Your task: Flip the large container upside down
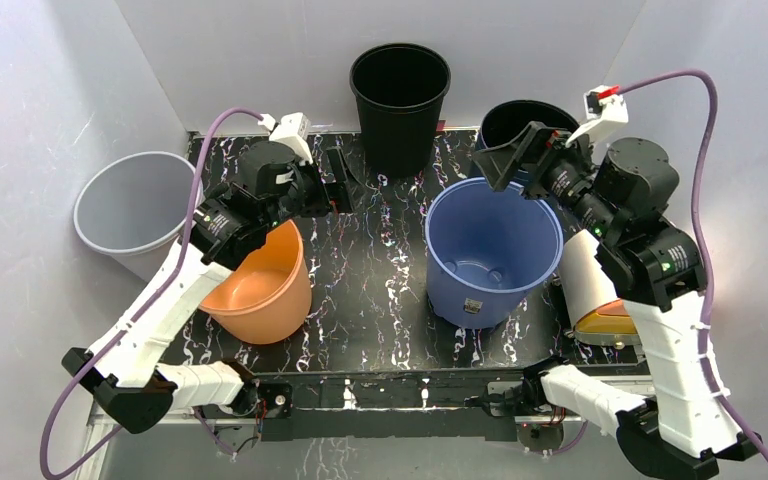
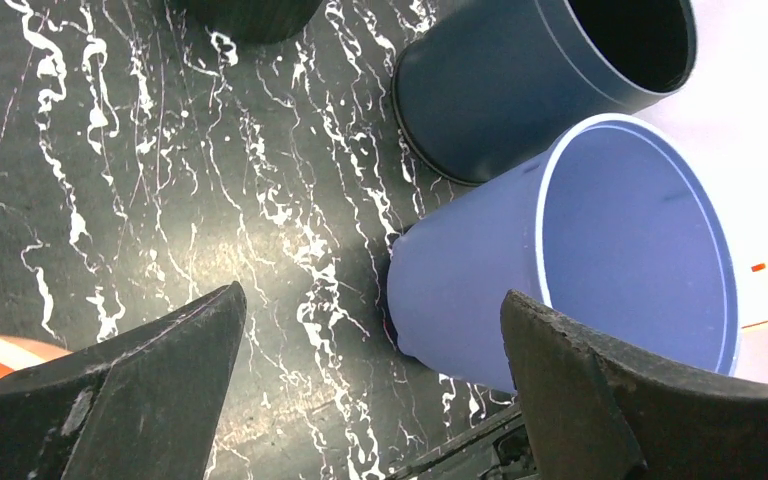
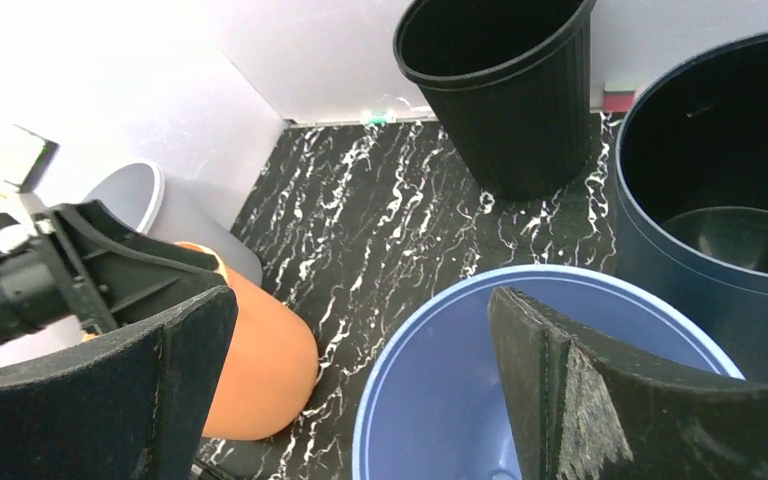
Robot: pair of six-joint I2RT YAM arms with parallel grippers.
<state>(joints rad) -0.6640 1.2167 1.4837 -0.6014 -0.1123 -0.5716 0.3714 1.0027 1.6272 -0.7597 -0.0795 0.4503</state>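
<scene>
Only label I can find is a small sticker (image 1: 473, 307) low on the near side of the blue bucket (image 1: 480, 245), and it's too tiny to read. No brand names anywhere else that I can make out.

The blue bucket stands upright, mouth up, on the right half of the worktop (image 1: 380, 270), closer to the near edge than the far one. It's pretty boxed in. A navy bucket (image 1: 520, 115) sits just behind it toward the far right corner, and from the left wrist view they look like they're touching or nearly so. A white can with an orange end (image 1: 590, 285) lies on its side at the right edge, right up against it. There's a black ribbed bin (image 1: 400, 95) at the middle of the far edge, an orange bucket (image 1: 265, 285) on the left side under my left arm, and a grey bucket (image 1: 135, 205) off past the left edge.

Right gripper (image 1: 513, 155) hangs over the blue bucket's far rim, jaws spread wide, nothing in them. Left gripper (image 1: 340, 185) is above the worktop's middle, also wide open and empty.
</scene>
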